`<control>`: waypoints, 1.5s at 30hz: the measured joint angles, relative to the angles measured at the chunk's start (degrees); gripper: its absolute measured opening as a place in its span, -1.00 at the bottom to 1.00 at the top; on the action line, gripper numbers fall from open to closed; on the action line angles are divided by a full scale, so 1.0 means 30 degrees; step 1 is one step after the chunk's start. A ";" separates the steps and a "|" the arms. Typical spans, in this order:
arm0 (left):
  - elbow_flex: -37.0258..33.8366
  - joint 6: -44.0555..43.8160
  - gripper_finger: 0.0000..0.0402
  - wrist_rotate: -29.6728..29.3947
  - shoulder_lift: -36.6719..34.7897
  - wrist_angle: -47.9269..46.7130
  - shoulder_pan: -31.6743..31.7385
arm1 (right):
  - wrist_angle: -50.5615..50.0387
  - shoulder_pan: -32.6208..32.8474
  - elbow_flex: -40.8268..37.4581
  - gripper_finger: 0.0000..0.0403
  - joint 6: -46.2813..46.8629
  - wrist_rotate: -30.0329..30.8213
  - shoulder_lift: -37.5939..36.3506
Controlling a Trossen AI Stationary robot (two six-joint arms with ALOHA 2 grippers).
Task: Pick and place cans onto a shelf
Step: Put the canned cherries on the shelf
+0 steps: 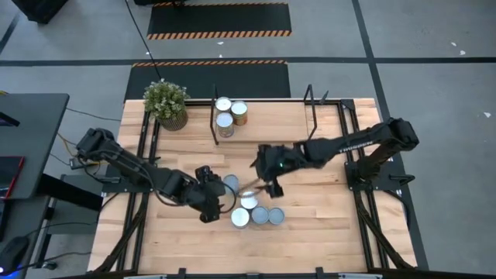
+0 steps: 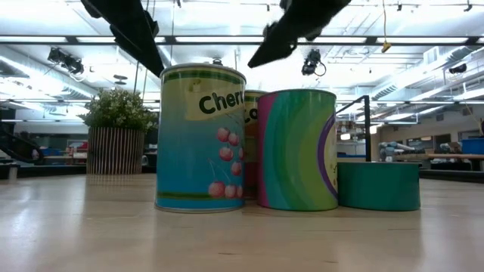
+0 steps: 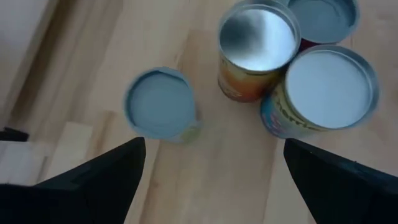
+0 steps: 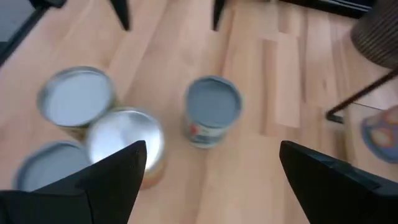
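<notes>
- Left gripper [image 1: 211,203] hangs over the front-middle of the worktop [image 1: 325,225], fingers spread wide, nothing between them; in its wrist view a lone pale-blue-topped can [image 3: 160,104] lies ahead of the gap.
- Right gripper [image 1: 263,188] hovers just across the same cluster, also spread and empty; its wrist view shows the same lone can [image 4: 212,111] ahead.
- Cans: five on the worktop – the lone one [image 1: 230,183] plus a tight group of four touching each other. Three more [image 1: 229,115] already stand on the shelf [image 1: 271,116] at the back, near the potted plant [image 1: 166,103].
- Risk: both grippers crowd one small patch; if both go for the lone can, fingers or wrists probably collide.
- Risk: the group of four is packed; a finger coming down beside one can likely nudges or tips a neighbour.
- Risk: the shelf's thin black end frames [image 1: 311,99] sit in the carry path; a low carry could clip one.
- Risk: shelved cans bunch at one end; placing close could knock them.
- Writing, low view: tall can [image 2: 200,136] reads "Cher…" with cherry pictures, rest cut off; can behind [image 2: 252,113] shows "Co…" only. Green striped can [image 2: 296,149] and short teal tin [image 2: 378,186]: no readable text.
- Right arm link carries white lettering in the high view, too small to read.
</notes>
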 joint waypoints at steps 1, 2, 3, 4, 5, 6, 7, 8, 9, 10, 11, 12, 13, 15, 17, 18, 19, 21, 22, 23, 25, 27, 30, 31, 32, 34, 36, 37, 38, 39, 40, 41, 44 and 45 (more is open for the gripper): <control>0.0000 -0.0181 0.93 -0.0032 0.0169 0.0086 -0.0128 | 0.0288 0.0432 0.0004 0.87 0.0143 0.0334 0.0094; 0.0000 -0.0327 0.93 -0.0053 0.0289 0.0174 -0.0264 | 0.0570 0.0825 0.0040 0.87 0.0190 0.0732 0.0163; 0.0000 -0.0433 0.93 -0.0075 0.0409 0.0215 -0.0401 | 0.0506 0.1204 0.0038 0.87 0.0210 0.1317 0.0207; 0.0000 -0.0566 0.93 -0.0070 0.0547 0.0274 -0.0508 | 0.0329 0.1549 0.0018 0.87 0.0237 0.1831 0.0270; 0.0000 -0.0745 0.93 -0.0077 0.0673 0.0434 -0.0585 | 0.0512 0.1875 0.0007 0.87 0.0296 0.2294 0.0454; 0.0000 -0.0797 0.93 -0.0059 0.0788 0.0518 -0.0682 | 0.0826 0.2130 0.0015 0.87 0.0471 0.2635 0.0604; -0.0007 -0.0815 0.93 -0.0014 0.0903 0.0529 -0.0749 | 0.0802 0.2392 0.0015 0.87 0.0577 0.2834 0.0784; -0.0007 -0.0815 0.93 -0.0042 0.1076 0.0712 -0.0818 | 0.0855 0.2580 0.0015 0.87 0.0669 0.2859 0.1025; 0.0000 -0.0795 0.93 -0.0050 0.1163 0.0899 -0.0829 | 0.1147 0.2738 0.0015 0.87 0.0754 0.2900 0.1261; -0.0012 -0.0799 0.93 -0.0020 0.1180 0.0788 -0.0922 | 0.1308 0.2861 0.0015 0.87 0.0956 0.2923 0.1558; -0.0015 -0.0878 0.93 -0.0003 0.1193 0.0791 -0.0943 | 0.1530 0.2978 0.0015 0.87 0.1159 0.2917 0.1817; 0.0011 -0.1017 0.93 -0.0024 0.1277 0.1063 -0.0943 | 0.1681 0.3082 0.0007 0.87 0.1396 0.2917 0.2028; 0.0022 -0.1239 0.93 -0.0021 0.1353 0.1232 -0.0949 | 0.1847 0.3165 0.0007 0.87 0.1582 0.2919 0.2250; -0.0017 -0.1415 0.93 -0.0026 0.1449 0.1026 -0.1207 | 0.2178 0.3435 0.0007 0.89 0.1849 0.3229 0.2491; 0.0014 -0.1442 0.93 -0.0079 0.1761 0.1830 -0.1435 | 0.2428 0.3748 0.0007 0.91 0.1960 0.3754 0.2699; 0.0008 -0.1442 0.93 -0.0078 0.1911 0.1803 -0.1658 | 0.2566 0.3920 0.0011 0.92 0.1945 0.4025 0.2759; -0.0015 -0.1442 0.93 0.0033 0.2069 0.1813 -0.1805 | 0.2487 0.4101 0.0000 0.92 0.1937 0.4245 0.2771; 0.0000 -0.1443 0.93 0.0241 0.2542 0.2671 -0.1979 | 0.2768 0.4427 0.0000 0.93 0.1930 0.4404 0.2770; -0.0004 -0.1447 0.93 0.0331 0.2736 0.2644 -0.2106 | 0.2896 0.4533 0.0000 0.93 0.1944 0.4396 0.2756; -0.0007 -0.1447 0.93 0.0380 0.2950 0.2650 -0.2206 | 0.2899 0.4677 0.0007 0.93 0.2063 0.4397 0.2756; -0.0007 -0.1449 0.93 0.0467 0.3406 0.3270 -0.2326 | 0.2832 0.4843 0.0023 0.93 0.2479 0.4396 0.2756; -0.0015 -0.1460 0.93 0.0561 0.3713 0.3274 -0.2531 | 0.2763 0.5013 0.0199 0.93 0.2841 0.4406 0.2756; -0.0012 -0.1499 0.93 0.0811 0.3944 0.3316 -0.2649 | 0.2432 0.5169 0.0744 0.93 0.2995 0.4553 0.2756; -0.0022 -0.1732 0.93 0.0795 0.3923 0.3188 -0.2662 | 0.2369 0.5183 0.0982 0.93 0.2944 0.4733 0.2756; -0.0011 -0.1904 0.93 0.0785 0.3920 0.3300 -0.2662 | 0.2239 0.5184 0.1227 0.93 0.2936 0.4914 0.2756; -0.0015 -0.2293 0.93 0.0717 0.3840 0.3261 -0.2662 | 0.2152 0.5181 0.1735 0.93 0.2933 0.5011 0.2950; -0.0008 -0.2583 0.93 0.0564 0.3810 0.3943 -0.2864 | 0.1990 0.5292 0.2135 0.93 0.2785 0.5140 0.3210; -0.0007 -0.2782 0.93 0.0564 0.3852 0.4109 -0.2987 | 0.1953 0.5390 0.2404 0.93 0.2705 0.5198 0.3582; -0.0007 -0.2891 0.93 0.0559 0.3948 0.4302 -0.3172 | 0.2200 0.5584 0.2736 0.93 0.2560 0.5298 0.3901; -0.0007 -0.2978 0.93 0.0566 0.4115 0.4550 -0.3316 | 0.1924 0.5788 0.2973 0.93 0.2421 0.5352 0.4191; -0.0007 -0.3087 0.93 0.0546 0.4341 0.4800 -0.3433 | 0.1615 0.5954 0.3271 0.93 0.2283 0.5348 0.4599; -0.0007 -0.3223 0.93 0.0450 0.4540 0.4970 -0.3641 | 0.1566 0.6104 0.3729 0.93 0.2136 0.5332 0.5019; 0.0013 -0.3321 0.93 -0.0274 0.5108 0.5348 -0.3972 | 0.0220 0.6386 0.5140 0.93 0.1807 0.5350 0.6276; 0.0023 -0.3327 0.93 -0.0679 0.5278 0.5304 -0.4173 | -0.0177 0.6437 0.5731 0.93 0.1730 0.5333 0.6752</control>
